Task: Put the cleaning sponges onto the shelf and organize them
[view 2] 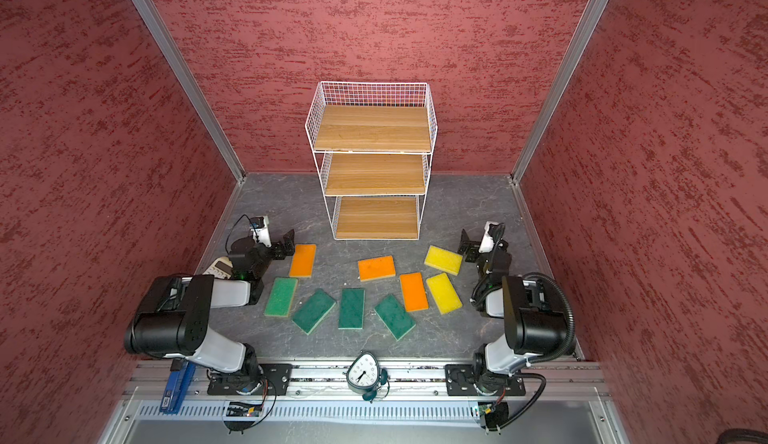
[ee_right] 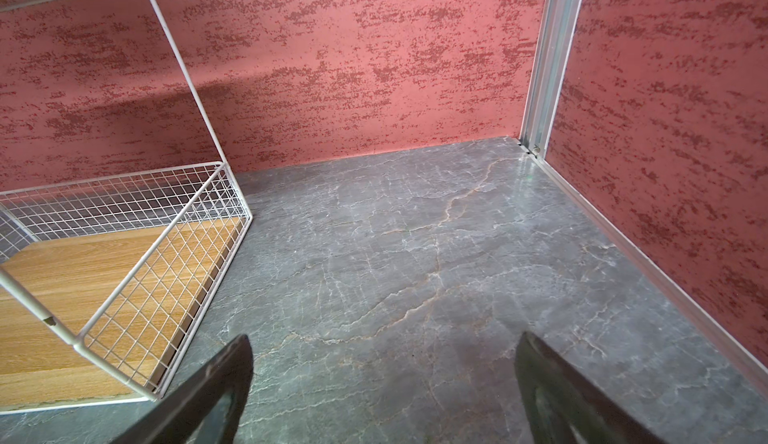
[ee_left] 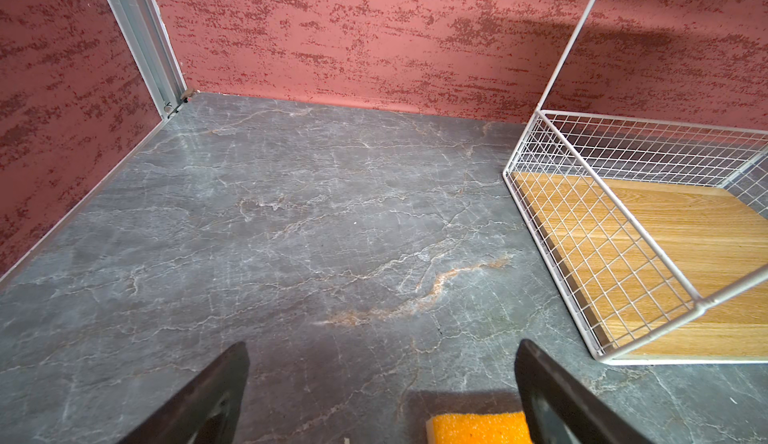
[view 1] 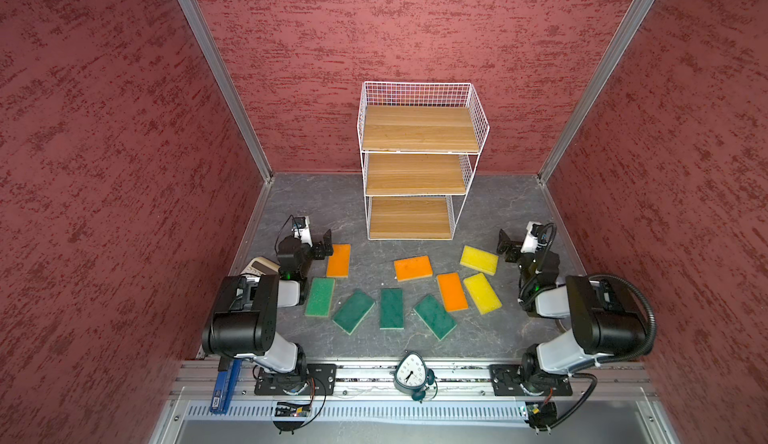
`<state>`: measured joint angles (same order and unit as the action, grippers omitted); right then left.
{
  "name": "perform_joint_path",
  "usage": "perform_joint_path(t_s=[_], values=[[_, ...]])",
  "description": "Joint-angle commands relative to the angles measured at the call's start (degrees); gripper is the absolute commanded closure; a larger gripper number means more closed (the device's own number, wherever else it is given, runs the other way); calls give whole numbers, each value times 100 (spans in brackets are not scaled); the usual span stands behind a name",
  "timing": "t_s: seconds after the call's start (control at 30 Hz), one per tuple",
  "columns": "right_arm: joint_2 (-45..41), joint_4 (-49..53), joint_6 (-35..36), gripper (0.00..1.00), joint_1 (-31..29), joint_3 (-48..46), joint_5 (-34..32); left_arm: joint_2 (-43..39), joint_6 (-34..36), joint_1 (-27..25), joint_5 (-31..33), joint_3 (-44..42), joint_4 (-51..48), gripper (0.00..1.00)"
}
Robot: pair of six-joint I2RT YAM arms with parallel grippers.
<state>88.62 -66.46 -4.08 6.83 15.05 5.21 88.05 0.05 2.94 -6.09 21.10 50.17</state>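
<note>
Sponges [view 1: 392, 308] flat: green, orange, yellow; shelf [view 1: 419, 130] white wire, wooden tiers.

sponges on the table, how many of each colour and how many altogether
green sponges: 4
orange sponges: 3
yellow sponges: 2
total: 9

calculator [view 1: 262, 266] half behind left arm [view 1: 286, 292], orange sponge [ee_left: 478, 428] cropped
</note>
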Motion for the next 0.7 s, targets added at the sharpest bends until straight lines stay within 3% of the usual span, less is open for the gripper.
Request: perform_joint_path(t_s=[0.0, 0.47, 0.67], values=[[17, -43, 109, 1, -25, 86, 98, -10, 27, 17, -42, 83, 54, 1], [1, -100, 115, 1, -32, 56, 99, -20, 21, 5, 1, 78, 66, 1], [-199, -56, -76, 1, -30, -12, -414, -374, -112, -27, 471, 62, -211, 1]])
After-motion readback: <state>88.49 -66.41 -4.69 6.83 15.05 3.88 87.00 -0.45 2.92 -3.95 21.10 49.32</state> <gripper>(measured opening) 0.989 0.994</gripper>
